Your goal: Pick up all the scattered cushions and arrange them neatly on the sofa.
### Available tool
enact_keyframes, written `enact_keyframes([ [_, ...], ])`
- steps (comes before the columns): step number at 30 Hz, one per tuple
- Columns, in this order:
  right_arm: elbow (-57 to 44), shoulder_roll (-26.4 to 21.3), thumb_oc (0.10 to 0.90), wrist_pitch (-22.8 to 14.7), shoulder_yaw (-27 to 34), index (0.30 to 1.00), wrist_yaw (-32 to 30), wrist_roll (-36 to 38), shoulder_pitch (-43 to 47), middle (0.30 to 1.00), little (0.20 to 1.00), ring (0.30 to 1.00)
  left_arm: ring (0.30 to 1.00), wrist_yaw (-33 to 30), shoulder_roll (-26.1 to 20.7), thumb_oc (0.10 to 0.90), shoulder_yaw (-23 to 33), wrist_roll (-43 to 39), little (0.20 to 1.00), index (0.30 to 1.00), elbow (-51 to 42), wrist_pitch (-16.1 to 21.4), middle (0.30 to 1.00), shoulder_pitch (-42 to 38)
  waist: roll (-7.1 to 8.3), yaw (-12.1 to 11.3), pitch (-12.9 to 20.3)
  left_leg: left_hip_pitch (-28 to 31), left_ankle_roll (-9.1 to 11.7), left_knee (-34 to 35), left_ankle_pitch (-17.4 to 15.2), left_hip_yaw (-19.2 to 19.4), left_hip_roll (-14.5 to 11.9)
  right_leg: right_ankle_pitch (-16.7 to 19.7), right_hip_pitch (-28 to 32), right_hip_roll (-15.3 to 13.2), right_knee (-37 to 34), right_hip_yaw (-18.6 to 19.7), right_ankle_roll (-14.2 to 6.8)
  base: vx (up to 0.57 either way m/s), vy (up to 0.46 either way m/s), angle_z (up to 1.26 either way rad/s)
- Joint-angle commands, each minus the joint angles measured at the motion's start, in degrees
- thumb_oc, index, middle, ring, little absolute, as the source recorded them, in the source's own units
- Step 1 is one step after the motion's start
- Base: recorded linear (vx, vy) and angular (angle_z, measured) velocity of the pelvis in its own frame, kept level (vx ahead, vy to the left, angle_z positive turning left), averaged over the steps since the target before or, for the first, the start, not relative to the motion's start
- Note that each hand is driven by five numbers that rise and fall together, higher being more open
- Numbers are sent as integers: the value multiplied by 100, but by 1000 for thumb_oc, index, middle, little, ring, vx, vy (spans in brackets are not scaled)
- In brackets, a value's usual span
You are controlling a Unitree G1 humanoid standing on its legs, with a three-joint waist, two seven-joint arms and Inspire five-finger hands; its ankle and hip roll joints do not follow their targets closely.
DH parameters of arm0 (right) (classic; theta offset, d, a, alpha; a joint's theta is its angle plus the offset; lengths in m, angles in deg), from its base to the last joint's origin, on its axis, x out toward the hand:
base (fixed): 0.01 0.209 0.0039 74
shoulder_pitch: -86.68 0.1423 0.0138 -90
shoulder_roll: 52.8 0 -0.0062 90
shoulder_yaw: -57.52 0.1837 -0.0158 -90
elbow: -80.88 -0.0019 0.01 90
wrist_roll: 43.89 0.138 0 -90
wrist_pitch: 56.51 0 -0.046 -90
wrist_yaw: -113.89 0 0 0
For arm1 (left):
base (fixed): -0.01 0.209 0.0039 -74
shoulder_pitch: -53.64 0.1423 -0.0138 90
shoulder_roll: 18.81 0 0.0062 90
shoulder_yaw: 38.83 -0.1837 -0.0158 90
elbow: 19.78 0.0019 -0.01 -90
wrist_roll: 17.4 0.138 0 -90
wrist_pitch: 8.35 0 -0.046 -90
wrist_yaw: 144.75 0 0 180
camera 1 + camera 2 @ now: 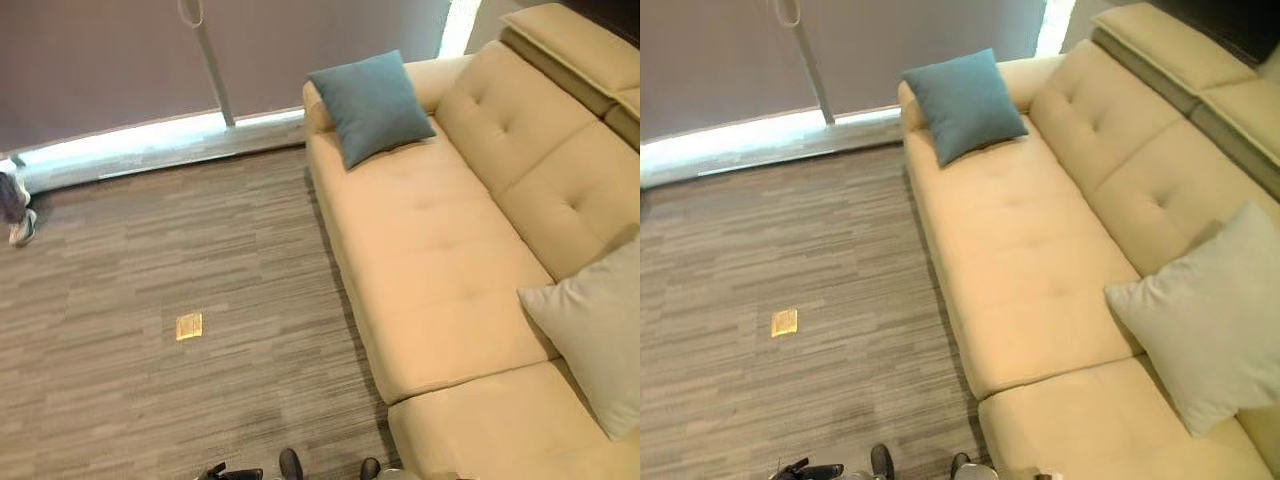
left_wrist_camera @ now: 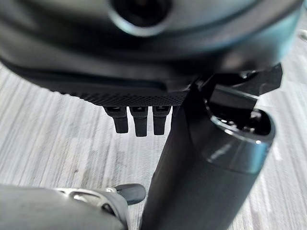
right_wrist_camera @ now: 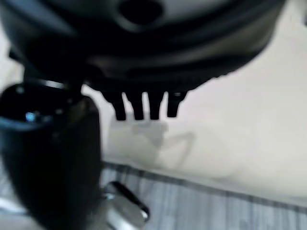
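beige sofa (image 1: pixel 430 250), blue cushion (image 1: pixel 372 105) far end, grey cushion (image 1: pixel 1205 315) near end

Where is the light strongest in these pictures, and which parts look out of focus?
Left eye view: a bright band of daylight glares along the floor below the grey window blind; the teal square cushion and beige fabric sofa stay sharp. Left wrist view: the dark left hand is blurred. Right wrist view: the right hand is blurred and throws a soft shadow on the sofa.

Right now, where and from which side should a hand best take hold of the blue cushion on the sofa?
Probably the blue cushion's lower corner nearest the seat's front edge, approached from the floor side. It leans tilted against the sofa's armrest, so that corner sticks out free, while its back edge is pressed against the upholstery.
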State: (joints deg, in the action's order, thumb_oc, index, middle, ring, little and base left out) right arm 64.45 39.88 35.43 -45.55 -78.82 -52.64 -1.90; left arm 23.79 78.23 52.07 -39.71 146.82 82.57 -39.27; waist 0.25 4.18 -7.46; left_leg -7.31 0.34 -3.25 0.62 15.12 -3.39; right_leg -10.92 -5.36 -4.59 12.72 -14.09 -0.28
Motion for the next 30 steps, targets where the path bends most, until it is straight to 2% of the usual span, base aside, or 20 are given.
enact_keyframes([
  [1,-137,20,800,-53,-67,900,-157,94,245,900,900,900,900,-49,-98,800,71,274,900,900,320,-98,900,165,459,-185,-67,-465,157,96,-97,-34,-114,201,686,28,-1068,165,-394,298,195,25],
  [2,-146,17,800,-58,-75,900,-160,106,250,900,900,900,900,-69,-104,800,39,296,900,900,354,-83,900,156,546,-232,-95,-614,252,114,-160,-167,-194,78,823,-62,-1061,178,-430,227,129,40],
  [3,-146,20,800,-58,-74,900,-160,106,251,900,900,900,900,-69,-107,800,39,296,900,900,356,-82,900,155,553,-226,-98,-615,251,103,-168,-173,-189,69,829,-68,-1057,172,-432,255,156,37],
  [5,-127,17,800,-32,-80,900,-140,81,272,900,900,900,900,-109,-123,800,-7,359,900,900,459,-88,900,127,652,-371,-177,-1068,375,49,-71,-243,-535,-14,1077,-228,-1089,103,-486,325,255,12],
  [7,-62,37,800,-21,-57,900,-122,55,247,900,900,900,900,-119,-113,800,-20,459,900,900,525,-120,900,153,646,-414,-149,-1067,390,19,17,-232,-539,7,1173,-260,-1127,83,-534,363,348,43],
  [8,43,80,800,19,-23,900,-113,42,265,900,900,900,900,-191,-138,800,-101,678,900,900,554,-137,900,109,648,-498,-107,-1287,362,-173,245,-267,-515,131,1174,-367,-1075,50,-609,405,386,30],
  [9,45,81,800,19,-26,900,-112,42,259,900,900,900,900,-192,-138,800,-102,678,900,900,557,-137,900,117,684,-484,-102,-1242,409,-186,145,-303,-476,58,1224,-398,-1067,71,-620,416,537,-10],
  [11,15,137,800,84,48,900,-58,50,295,900,900,900,900,-211,-237,800,-123,906,900,900,579,-211,900,72,686,-523,-78,-1049,121,-207,40,-203,-269,546,833,-788,-229,98,-721,283,405,-16],
  [12,17,139,800,85,44,900,-57,49,288,900,900,900,900,-211,-239,800,-123,906,900,900,582,-212,900,79,730,-515,-84,-989,161,-218,-65,-234,-222,457,880,-832,-191,128,-753,222,275,-7],
  [14,-82,160,800,109,93,900,-44,134,307,900,900,900,900,-133,-328,800,-167,916,900,900,488,-210,900,36,684,-476,-113,-714,-11,-198,-246,-170,-87,960,631,-1154,642,46,-776,328,409,-9],
  [15,-222,181,800,73,61,900,-36,166,271,900,900,900,900,-47,-440,800,-272,951,900,900,358,-187,900,-37,592,-358,-129,-360,-136,-68,-385,-200,59,1254,414,-1230,1337,163,-724,322,405,-1],
  [16,-223,181,800,73,61,900,-36,166,269,900,900,900,900,-47,-440,800,-272,951,900,900,357,-188,900,-37,597,-360,-131,-353,-140,-62,-385,-196,65,1250,410,-1237,1347,171,-729,325,356,25],
  [17,-274,185,800,50,49,900,-30,172,247,900,900,900,900,-12,-501,800,-314,978,900,900,320,-193,900,-99,551,-282,-142,-185,-174,33,-427,-216,106,1229,243,-1170,1572,254,-687,156,185,51],
  [19,-315,205,800,0,-6,900,-12,152,229,900,900,900,900,25,-575,800,-425,1077,900,900,244,-171,900,-232,435,-126,-165,74,-211,220,-395,-234,120,1148,-173,-931,1554,193,-540,260,212,46],
  [21,-288,224,800,-13,-42,900,4,133,240,900,900,900,900,38,-597,800,-525,1153,900,900,183,-160,900,-343,372,6,-264,305,-197,274,-474,-309,186,936,-441,-713,1258,107,-484,332,109,22],
  [22,-234,230,800,13,-30,900,22,132,255,900,900,900,900,92,-578,800,-635,1260,900,900,133,-181,900,-468,356,145,-372,520,-185,236,-640,-462,306,831,-665,-490,807,118,-496,385,86,28],
  [24,-208,227,800,28,-21,900,26,118,253,900,900,900,900,105,-553,800,-691,1314,900,900,117,-175,900,-520,369,199,-412,620,-176,211,-727,-507,369,857,-732,-426,540,106,-525,251,45,51],
  [26,-125,248,800,77,51,900,17,155,238,900,900,900,900,144,-461,800,-788,1480,900,900,134,-200,900,-573,430,346,-415,881,-141,177,-962,-583,530,1084,-933,-378,-237,-44,-643,309,39,64],
  [28,-123,246,800,77,91,900,9,189,226,900,900,900,900,149,-421,800,-806,1516,900,900,150,-201,900,-557,421,387,-453,999,-128,145,-1049,-615,556,1153,-968,-316,-408,-108,-671,333,40,48],
  [30,-146,246,800,87,174,900,-6,225,106,900,900,900,900,179,-323,800,-861,1714,900,900,243,-221,900,-481,434,589,-421,1353,-90,155,-1272,-760,703,1373,-1137,-100,-930,-2,-761,492,37,34],
])
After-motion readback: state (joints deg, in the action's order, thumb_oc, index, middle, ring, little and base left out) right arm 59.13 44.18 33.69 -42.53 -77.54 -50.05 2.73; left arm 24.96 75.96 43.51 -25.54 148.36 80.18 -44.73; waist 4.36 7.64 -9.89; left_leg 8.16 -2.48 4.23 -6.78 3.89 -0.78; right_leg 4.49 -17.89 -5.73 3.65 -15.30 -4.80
